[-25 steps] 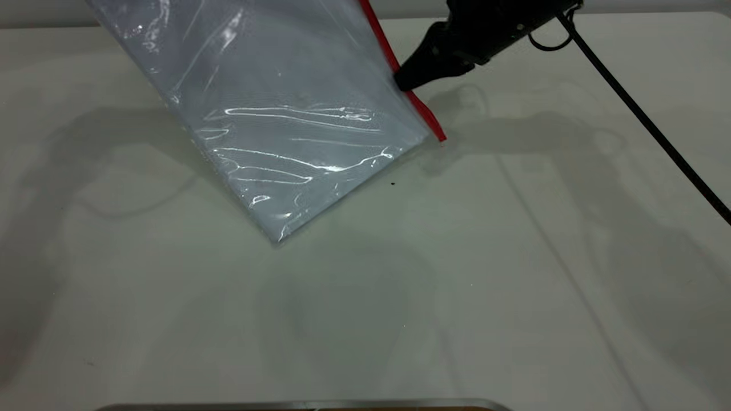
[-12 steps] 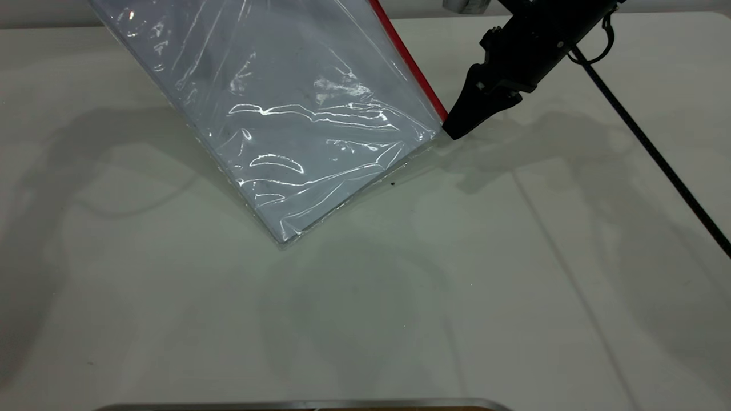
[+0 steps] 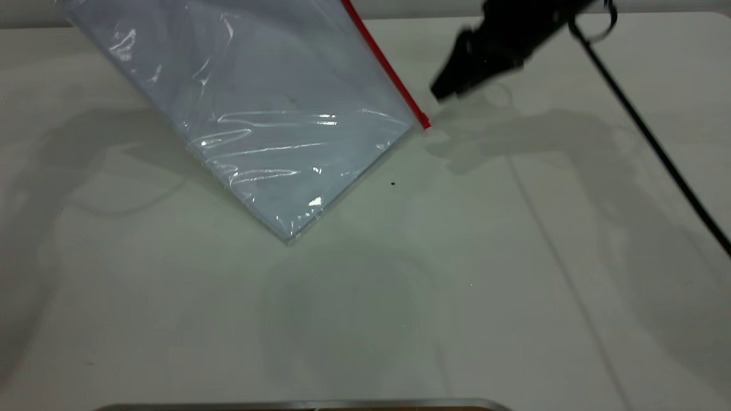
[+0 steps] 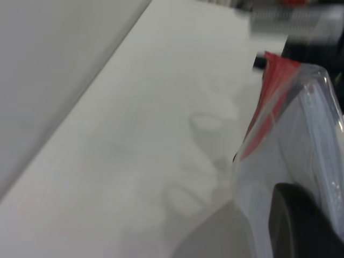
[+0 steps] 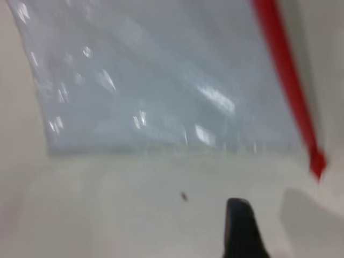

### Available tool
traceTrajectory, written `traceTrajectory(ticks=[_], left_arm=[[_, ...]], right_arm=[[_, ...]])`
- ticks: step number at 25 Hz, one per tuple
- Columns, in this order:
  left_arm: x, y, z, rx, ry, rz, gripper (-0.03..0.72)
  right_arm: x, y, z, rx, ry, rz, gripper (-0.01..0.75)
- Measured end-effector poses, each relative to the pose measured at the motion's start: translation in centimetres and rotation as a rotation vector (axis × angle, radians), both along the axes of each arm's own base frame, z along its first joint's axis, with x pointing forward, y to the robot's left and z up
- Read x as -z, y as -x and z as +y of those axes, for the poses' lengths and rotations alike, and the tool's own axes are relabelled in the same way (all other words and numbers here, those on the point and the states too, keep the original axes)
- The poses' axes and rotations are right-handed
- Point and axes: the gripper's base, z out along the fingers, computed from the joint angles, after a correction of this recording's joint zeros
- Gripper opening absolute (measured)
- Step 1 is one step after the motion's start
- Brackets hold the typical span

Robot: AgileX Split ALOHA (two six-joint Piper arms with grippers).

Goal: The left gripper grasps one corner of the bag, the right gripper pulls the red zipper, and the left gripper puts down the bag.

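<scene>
The bag [image 3: 262, 114], a clear pouch with pale sheets inside, hangs tilted with its top out of the exterior view and its lowest corner [image 3: 288, 240] at the table. The red zipper [image 3: 385, 71] runs down its right edge and ends at the lower right corner [image 3: 425, 123]. My left gripper is out of the exterior view. In the left wrist view one of its black fingers [image 4: 301, 226] lies against the bag [image 4: 301, 150], close to the red strip [image 4: 269, 102]. My right gripper [image 3: 442, 91] hovers right of the zipper, clear of it, its tip open and empty. The right wrist view shows the bag [image 5: 161, 80] and zipper [image 5: 290, 91].
The white table [image 3: 514, 285] spreads below and to the right of the bag. A thin black cable [image 3: 645, 131] runs from the right arm to the right edge. A small dark speck [image 3: 392, 184] lies on the table. A metal edge [image 3: 302, 405] sits at the front.
My right gripper slid down the red zipper to its lower end, came off it and has now lifted up and away. The bag swung slightly left.
</scene>
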Motion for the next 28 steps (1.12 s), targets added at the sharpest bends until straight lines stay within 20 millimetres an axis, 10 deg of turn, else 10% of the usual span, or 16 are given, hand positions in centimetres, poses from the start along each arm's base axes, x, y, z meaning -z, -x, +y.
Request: traceTrajectory(ticks=[10, 15, 22, 28], left_arm=[[6.0, 1.6, -0.6, -0.334, -0.016, 0.49, 0.076], [6.4, 1.9, -0.4, -0.396, 0.031, 0.657, 0.241], [-0.6, 2.8, 3.1, -0.339, 0.136, 0.671, 0.58], [-8.8, 5.3, 5.5, -0.318, 0.119, 0.632, 0.578]], right_arm=[[-13.8, 2.5, 1.3, -0.179, -0.25, -0.069, 0.54], [-19.4, 4.0, 1.1, -0.098, -0.277, -0.035, 0.502], [-28.5, 8.7, -1.2, 0.035, -0.086, -0.086, 0.462], [-35.0, 16.3, -5.1, 0.248, 0.145, -0.19, 0.454]])
